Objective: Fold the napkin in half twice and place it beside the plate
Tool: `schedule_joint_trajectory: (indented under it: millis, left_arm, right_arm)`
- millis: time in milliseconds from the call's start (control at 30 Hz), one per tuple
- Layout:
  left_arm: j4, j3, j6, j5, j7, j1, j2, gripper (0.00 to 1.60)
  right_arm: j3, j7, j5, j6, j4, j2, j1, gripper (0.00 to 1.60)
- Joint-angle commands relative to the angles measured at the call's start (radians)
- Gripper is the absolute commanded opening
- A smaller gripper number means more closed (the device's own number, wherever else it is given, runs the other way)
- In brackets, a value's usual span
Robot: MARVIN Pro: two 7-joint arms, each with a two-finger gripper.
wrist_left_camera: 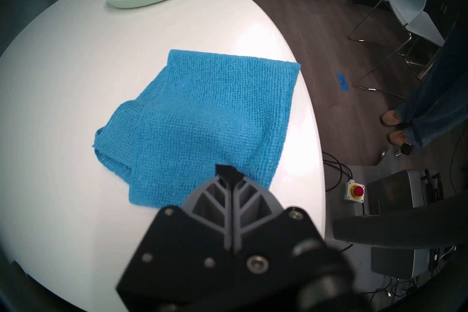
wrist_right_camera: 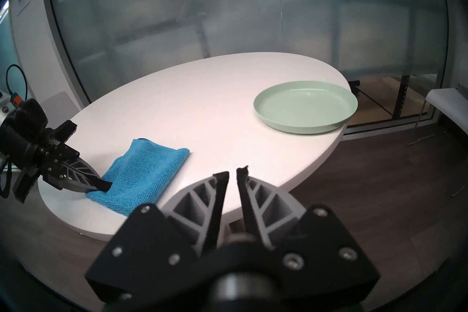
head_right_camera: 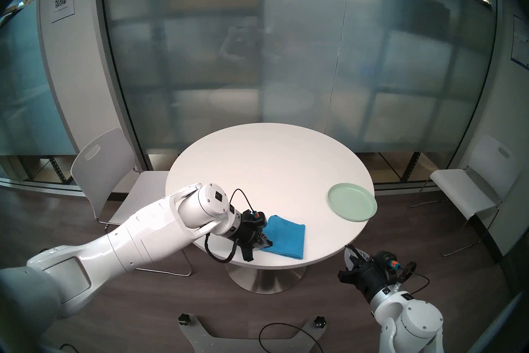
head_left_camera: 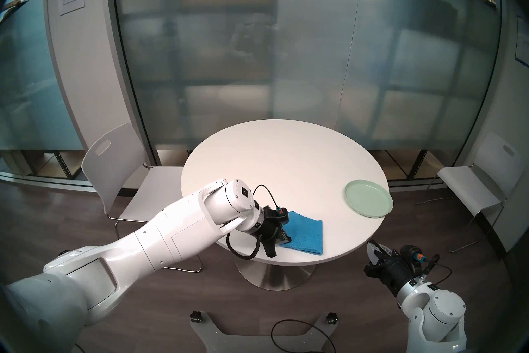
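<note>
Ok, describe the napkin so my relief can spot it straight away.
Find the round white table. At its near edge, well apart from the green plate on the right, lies a folded cloth, the napkin. It is the only bright blue thing there, and the left hand is shut on its corner.

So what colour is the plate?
Pale mint green, plain; the plate shows best in the right wrist view.
</note>
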Motion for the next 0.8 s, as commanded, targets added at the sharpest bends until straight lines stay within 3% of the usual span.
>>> schedule_joint_trajectory:
  millis: [0, 767]
  left_arm:
    - [-0.015, -0.029, 0.007, -0.006, 0.005, 0.019, 0.082, 0.0]
    - [-0.093, -0.108, 0.014, -0.065, 0.033, 0.096, 0.263, 0.0]
  right_arm:
    - [-0.005, 0.001, 0.007, -0.012, -0.03, 0.001, 0.031, 0.68]
    - [-0.035, 0.003, -0.015, 0.001, -0.016, 0.009, 0.063, 0.69]
